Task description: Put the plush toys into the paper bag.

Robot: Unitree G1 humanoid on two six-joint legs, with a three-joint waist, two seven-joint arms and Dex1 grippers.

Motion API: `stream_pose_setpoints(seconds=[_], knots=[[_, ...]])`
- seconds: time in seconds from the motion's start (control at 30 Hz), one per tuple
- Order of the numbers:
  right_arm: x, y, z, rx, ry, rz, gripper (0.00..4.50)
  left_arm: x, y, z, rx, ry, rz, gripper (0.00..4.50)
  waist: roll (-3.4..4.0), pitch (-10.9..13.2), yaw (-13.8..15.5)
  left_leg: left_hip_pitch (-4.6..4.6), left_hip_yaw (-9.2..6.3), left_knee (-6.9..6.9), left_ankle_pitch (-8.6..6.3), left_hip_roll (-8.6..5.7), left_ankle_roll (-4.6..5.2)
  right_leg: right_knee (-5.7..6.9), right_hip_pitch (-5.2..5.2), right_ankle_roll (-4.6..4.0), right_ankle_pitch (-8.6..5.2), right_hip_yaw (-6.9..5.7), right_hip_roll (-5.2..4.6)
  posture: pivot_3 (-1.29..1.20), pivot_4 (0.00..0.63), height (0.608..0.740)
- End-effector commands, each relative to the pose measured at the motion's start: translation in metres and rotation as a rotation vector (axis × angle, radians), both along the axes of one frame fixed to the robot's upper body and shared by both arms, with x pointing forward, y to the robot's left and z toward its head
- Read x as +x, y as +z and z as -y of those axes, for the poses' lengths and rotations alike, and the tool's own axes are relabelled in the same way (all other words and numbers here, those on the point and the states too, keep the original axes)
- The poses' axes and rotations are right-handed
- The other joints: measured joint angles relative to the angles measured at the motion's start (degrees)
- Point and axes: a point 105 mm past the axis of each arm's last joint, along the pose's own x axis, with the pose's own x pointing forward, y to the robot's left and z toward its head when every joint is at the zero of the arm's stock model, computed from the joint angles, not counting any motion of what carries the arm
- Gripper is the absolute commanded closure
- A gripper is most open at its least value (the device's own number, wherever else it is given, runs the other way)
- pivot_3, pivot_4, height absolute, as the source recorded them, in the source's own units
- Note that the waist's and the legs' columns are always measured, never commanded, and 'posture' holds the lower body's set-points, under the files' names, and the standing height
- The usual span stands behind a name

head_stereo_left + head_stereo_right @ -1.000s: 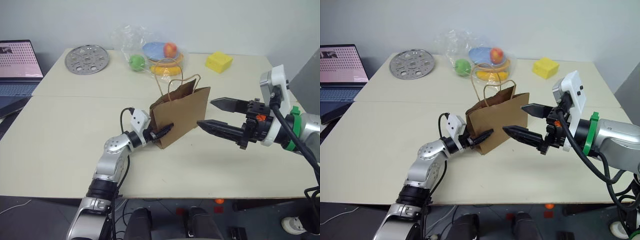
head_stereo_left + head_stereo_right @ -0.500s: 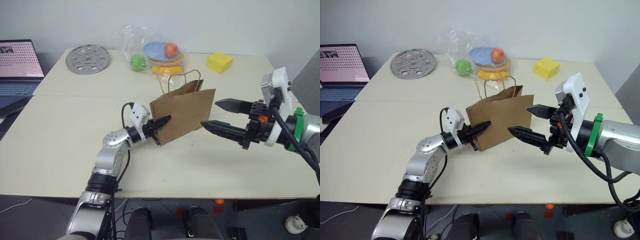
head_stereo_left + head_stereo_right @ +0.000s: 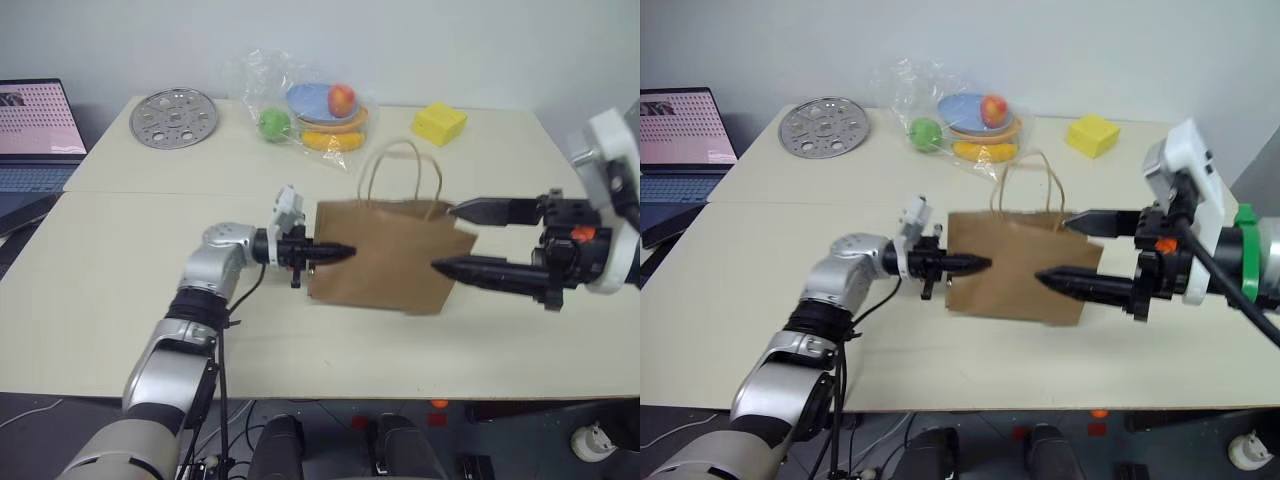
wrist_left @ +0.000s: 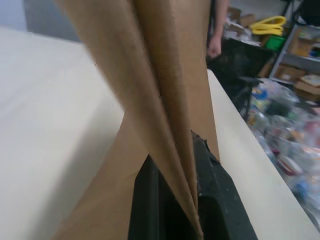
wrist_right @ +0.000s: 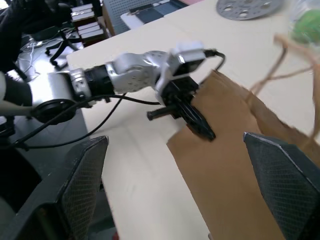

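The brown paper bag [image 3: 385, 255] stands mid-table with its broad face toward me and its looped handles up. My left gripper [image 3: 340, 251] points right and is shut on the bag's left edge. In the left wrist view the paper fold [image 4: 165, 100] is pinched between the black fingers [image 4: 145, 200]. My right gripper [image 3: 446, 238] is open at the bag's right side, one finger by the top corner and one in front of the lower face. The right wrist view shows the bag [image 5: 235, 170] and the left gripper [image 5: 200, 127] on it. The plush toys are out of view.
At the back of the table [image 3: 100, 290] are a clear plastic bag of fruits [image 3: 305, 105], a yellow block [image 3: 438, 123] and a round perforated metal disc [image 3: 174, 118]. A laptop [image 3: 35, 130] sits at the far left.
My left gripper turned to point right. The bag swung round to face me broadside and shifted right. My right gripper drew back to the right, still open.
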Motion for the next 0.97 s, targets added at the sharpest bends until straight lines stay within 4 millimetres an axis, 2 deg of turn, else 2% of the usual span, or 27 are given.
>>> stream_pose_setpoints(seconds=[0.03,0.07,0.1,0.2,0.27,0.33,0.43,0.5,0.53,0.63,0.73,0.87,0.97], knots=[[-0.002,0.009,-0.001,0.030,-0.002,0.028,0.00,0.007,0.004,0.000,0.027,-0.019,0.043,4.46,0.00,0.00,0.01,-0.10,-0.05,0.01,0.00,0.01,0.00,-0.08,-0.03,0.04,0.03,-0.04,0.00,0.00,0.150,0.740],[-0.002,0.009,-0.001,0.031,-0.003,0.028,0.00,0.009,0.004,0.000,0.026,-0.011,0.041,4.05,0.00,0.00,0.05,-0.23,-0.08,0.05,0.00,0.00,0.00,-0.11,-0.09,0.09,0.07,-0.06,0.00,0.00,0.150,0.740],[-0.001,0.009,-0.001,0.030,-0.005,0.030,0.00,0.011,0.005,0.000,0.023,-0.005,0.050,3.85,0.00,0.00,0.09,-0.33,-0.10,0.08,0.00,-0.02,0.00,-0.15,-0.16,0.15,0.10,-0.06,-0.01,0.00,0.150,0.740],[0.000,0.009,0.002,0.028,-0.018,0.035,0.00,0.015,0.026,-0.004,0.002,-0.016,0.092,2.94,0.00,0.00,0.13,-0.54,-0.13,0.12,0.00,-0.03,0.01,-0.21,-0.27,0.25,0.16,-0.07,-0.03,0.00,0.150,0.740],[0.001,0.010,0.003,0.032,-0.024,0.035,0.00,0.015,0.032,-0.008,-0.001,-0.022,0.098,2.33,0.00,0.00,0.13,-0.63,-0.15,0.14,0.00,-0.03,0.01,-0.21,-0.34,0.27,0.18,-0.09,-0.04,0.00,0.150,0.740],[0.003,0.009,0.006,0.038,-0.038,0.033,0.00,0.014,0.043,-0.025,0.030,-0.001,0.125,1.74,0.00,0.00,0.05,-0.64,-0.16,0.13,0.00,-0.04,0.01,-0.19,-0.37,0.28,0.18,-0.11,-0.02,0.00,0.150,0.740],[0.004,0.009,0.011,0.041,-0.058,0.031,0.00,0.012,0.053,-0.040,0.063,0.015,0.151,0.83,0.04,-0.02,-0.20,-0.64,-0.19,0.10,0.00,0.04,0.01,-0.08,-0.47,0.27,0.18,-0.11,0.05,0.00,0.150,0.740],[0.009,0.009,0.026,0.035,-0.120,0.037,0.00,0.008,0.071,-0.058,0.100,0.042,0.195,0.20,0.06,-0.02,-0.02,-0.64,-0.25,0.09,0.00,0.04,0.01,-0.04,-0.47,0.27,0.18,-0.16,0.07,0.00,0.150,0.740],[0.013,0.010,0.039,0.028,-0.172,0.040,0.00,0.006,0.082,-0.067,0.116,0.062,0.221,0.06,0.06,-0.01,0.00,-0.65,-0.29,0.10,0.00,0.06,0.01,-0.05,-0.45,0.27,0.18,-0.20,0.08,0.00,0.150,0.740],[0.019,0.007,0.069,0.006,-0.278,0.044,0.00,0.004,0.099,-0.082,0.157,0.140,0.284,0.06,0.06,-0.02,0.14,-0.69,-0.27,0.11,0.00,0.01,0.01,-0.11,-0.44,0.28,0.18,-0.17,0.05,0.00,0.150,0.740],[0.026,-0.008,0.105,-0.025,-0.380,0.028,0.00,0.002,0.111,-0.090,0.247,0.233,0.382,0.06,0.06,-0.02,0.74,-0.64,-0.24,0.18,0.00,-0.03,0.01,-0.14,-0.34,0.28,0.17,-0.16,-0.02,0.00,0.150,0.740],[0.032,-0.032,0.121,-0.040,-0.392,-0.008,0.00,-0.004,0.117,-0.093,0.266,0.250,0.416,0.06,0.06,-0.02,0.89,-0.52,-0.15,0.28,0.01,-0.06,0.01,-0.11,-0.24,0.34,0.21,-0.11,-0.02,0.00,0.150,0.740],[0.036,-0.042,0.124,-0.029,-0.378,-0.014,0.00,0.000,0.108,-0.094,0.296,0.275,0.460,0.06,0.07,-0.02,0.84,-0.39,-0.11,0.34,0.02,-0.02,0.02,-0.09,-0.17,0.35,0.29,-0.06,0.04,0.00,0.150,0.740]])
